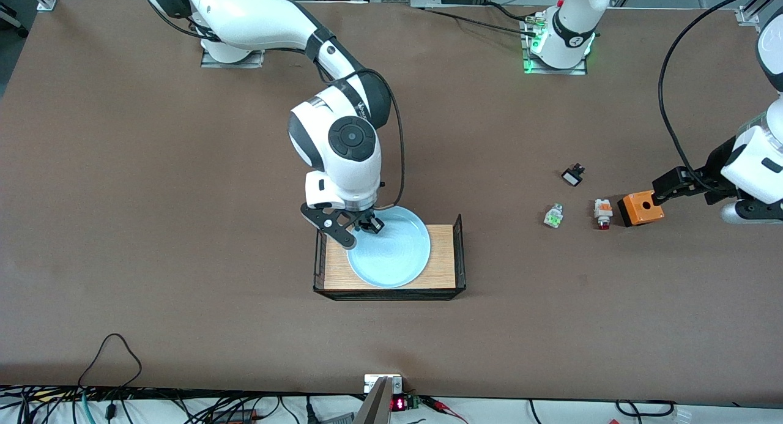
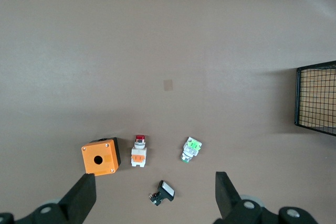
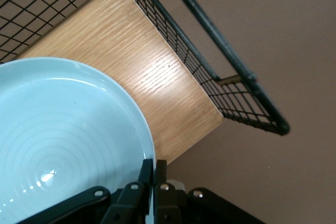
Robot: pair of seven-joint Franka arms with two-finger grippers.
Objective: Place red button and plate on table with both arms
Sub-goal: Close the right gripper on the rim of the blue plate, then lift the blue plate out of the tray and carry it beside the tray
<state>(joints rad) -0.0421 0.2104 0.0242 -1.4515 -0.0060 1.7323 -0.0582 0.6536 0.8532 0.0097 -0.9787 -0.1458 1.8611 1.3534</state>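
On the wooden tray (image 1: 440, 252) lies the plate (image 1: 391, 252), its rim pinched by the right gripper (image 1: 366, 224), apparently at the edge farther from the front camera. Left gripper (image 1: 664, 190), fingers wide, hangs over the orange box (image 1: 640, 208); the red button (image 1: 603, 213) lies on the table (image 1: 153, 228) beside it.

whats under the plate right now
The plate lies on the wooden tray, its rim pinched by the right gripper. Bare wood shows beside the plate; the board beneath it is covered, so anything lying there cannot be seen.
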